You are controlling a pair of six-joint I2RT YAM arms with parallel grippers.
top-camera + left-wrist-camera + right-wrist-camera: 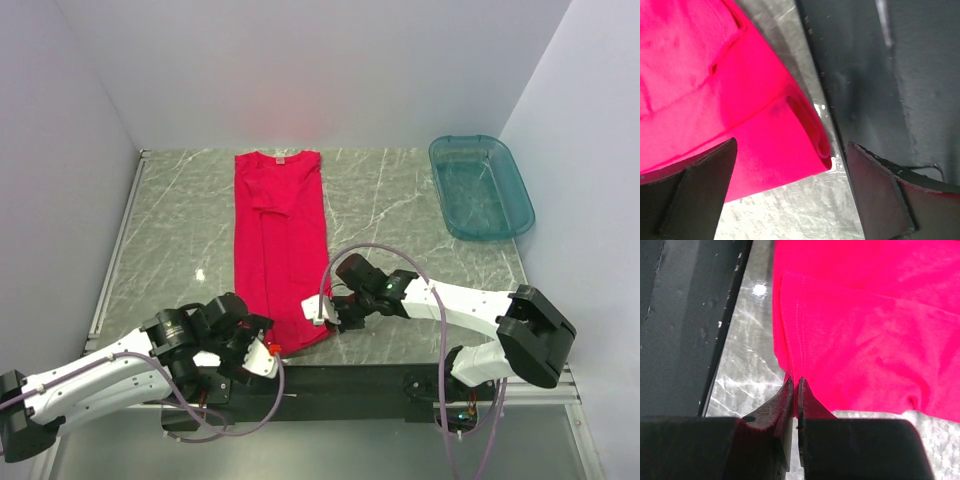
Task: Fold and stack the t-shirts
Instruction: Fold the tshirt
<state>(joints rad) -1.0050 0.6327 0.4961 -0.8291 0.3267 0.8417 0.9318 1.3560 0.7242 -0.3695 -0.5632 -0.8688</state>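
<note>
One red t-shirt (280,240) lies on the marble table as a long narrow strip, collar at the far end and hem toward me. My right gripper (322,312) is at the hem's right corner. In the right wrist view its jaws (794,382) are shut, with the t-shirt's (865,330) stitched edge pinched between them. My left gripper (268,350) hovers at the hem's left corner. It is open (792,150), its two fingers wide apart either side of the t-shirt's (715,90) folded corner, holding nothing.
A teal see-through tub (480,185) stands at the back right of the table. A black strip (330,380) runs along the near edge, just behind both grippers. White walls close in the left, back and right sides.
</note>
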